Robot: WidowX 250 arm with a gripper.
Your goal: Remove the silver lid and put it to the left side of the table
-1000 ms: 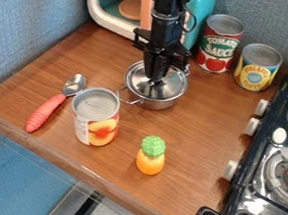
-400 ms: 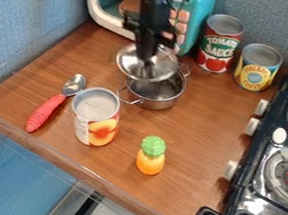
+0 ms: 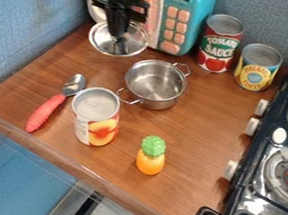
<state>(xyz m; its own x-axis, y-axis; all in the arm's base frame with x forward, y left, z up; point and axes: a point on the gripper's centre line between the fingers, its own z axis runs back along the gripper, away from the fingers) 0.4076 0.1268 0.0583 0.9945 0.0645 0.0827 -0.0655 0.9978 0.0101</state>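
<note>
Carrying the silver lid point(image 3: 99, 40): I have it off the pot and raised, near the table's back left corner, just in front of the microwave point(image 3: 199, 21); its top faces up, roughly level.
Gripper point(image 3: 119, 36): narrow, pinched on the middle of the lid, where its knob should be; I'd hold that squeeze, since a small, smooth grip could let the disc swivel or tip.
Step in hand: the lift looks done; what's left, I judge, is a short carry and a soft set-down.
Pot point(image 3: 154, 102): uncovered, beside the lid; I'd want my path leading away from its rim.
Microwave side: the lid's far rim overlaps its front in my view, contact I can't tell; I'd ease toward the table's left edge before lowering.
Landing spot: wood by the left edge, between the back left corner and the spoon point(image 3: 46, 110); lower flat, release only once the rim sits down, then rise straight.
Fruit can point(image 3: 101, 128): standing right beside the spoon, so I'd stop short of both.
</note>
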